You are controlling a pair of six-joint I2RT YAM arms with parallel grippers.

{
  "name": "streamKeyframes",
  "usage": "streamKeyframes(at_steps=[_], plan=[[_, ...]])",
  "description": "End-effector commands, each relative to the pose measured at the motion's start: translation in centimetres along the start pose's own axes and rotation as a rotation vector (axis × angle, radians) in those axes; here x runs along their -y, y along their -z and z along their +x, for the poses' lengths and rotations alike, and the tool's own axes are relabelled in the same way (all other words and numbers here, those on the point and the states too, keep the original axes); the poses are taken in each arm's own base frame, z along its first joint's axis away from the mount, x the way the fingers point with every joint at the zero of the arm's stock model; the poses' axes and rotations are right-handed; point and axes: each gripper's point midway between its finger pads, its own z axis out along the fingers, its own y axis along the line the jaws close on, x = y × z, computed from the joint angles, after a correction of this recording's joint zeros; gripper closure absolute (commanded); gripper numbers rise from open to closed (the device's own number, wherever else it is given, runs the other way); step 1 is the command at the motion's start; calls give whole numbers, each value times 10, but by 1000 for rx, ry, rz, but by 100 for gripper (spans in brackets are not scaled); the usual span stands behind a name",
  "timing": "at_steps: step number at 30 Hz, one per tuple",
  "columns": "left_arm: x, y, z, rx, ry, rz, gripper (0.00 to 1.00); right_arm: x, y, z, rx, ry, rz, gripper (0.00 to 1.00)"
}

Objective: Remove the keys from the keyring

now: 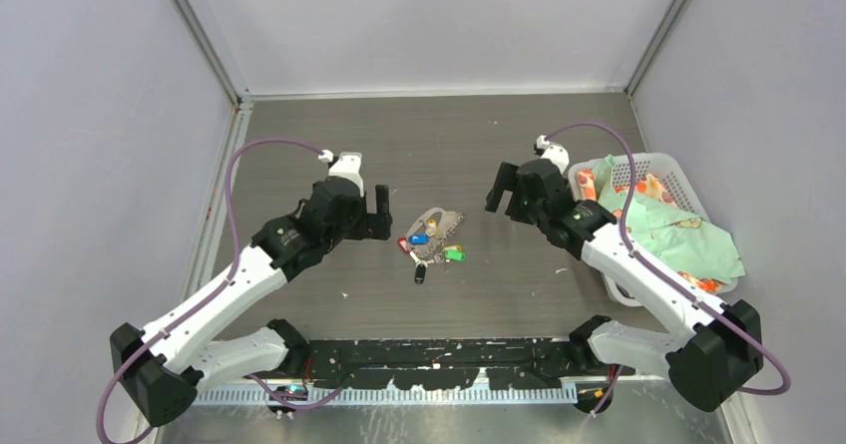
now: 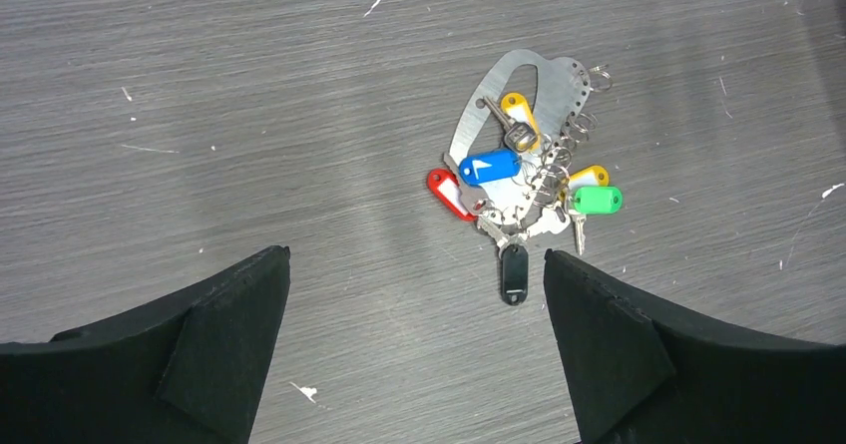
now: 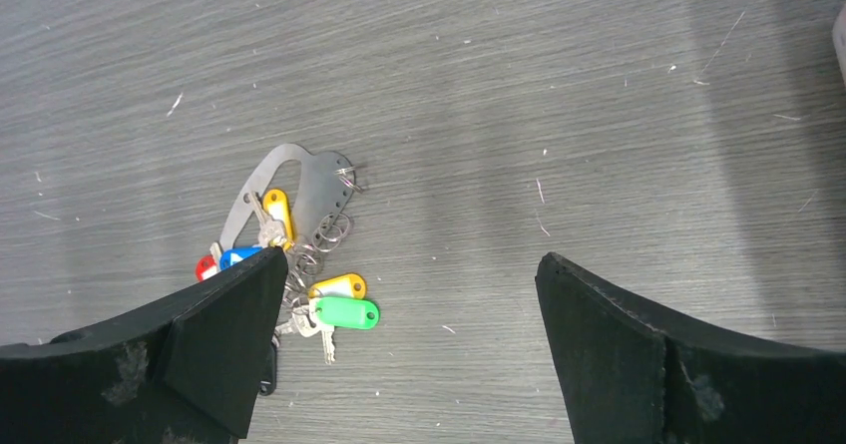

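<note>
The keyring (image 1: 440,221) is a flat silvery oblong plate lying on the dark table; it also shows in the left wrist view (image 2: 527,73) and the right wrist view (image 3: 309,180). The keys (image 1: 429,246) lie bunched on small rings at its edge, with blue (image 2: 490,166), red (image 2: 446,191), yellow (image 2: 518,113), green (image 2: 597,200) and black (image 2: 513,273) tags. My left gripper (image 1: 378,213) is open and empty, just left of the bunch. My right gripper (image 1: 496,191) is open and empty, right of it. In the right wrist view the green tag (image 3: 345,312) sits beside my left finger.
A white basket (image 1: 682,183) holding crumpled green and orange cloth stands at the right side of the table. Grey walls close in the left, back and right sides. Small white specks dot the table (image 1: 449,145).
</note>
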Motion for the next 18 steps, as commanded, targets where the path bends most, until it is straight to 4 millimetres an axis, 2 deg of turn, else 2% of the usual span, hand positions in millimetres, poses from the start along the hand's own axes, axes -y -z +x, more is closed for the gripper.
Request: streamKeyframes(at_steps=[1,3,8,11,18], plan=[[0,8,-15,57,2,10,0,-6,-1,-9,29,-31,-13,0],[-1,7,-12,49,-21,11,0,-6,-5,-5,25,-48,-12,0],[7,-8,-4,7,6,36,0,-12,-26,29,-96,-40,-38,3],[16,-28,2,-34,31,68,0,-13,-42,49,-159,-58,-30,8],[25,-81,23,-142,30,56,0,-9,-72,66,-192,-65,23,17]])
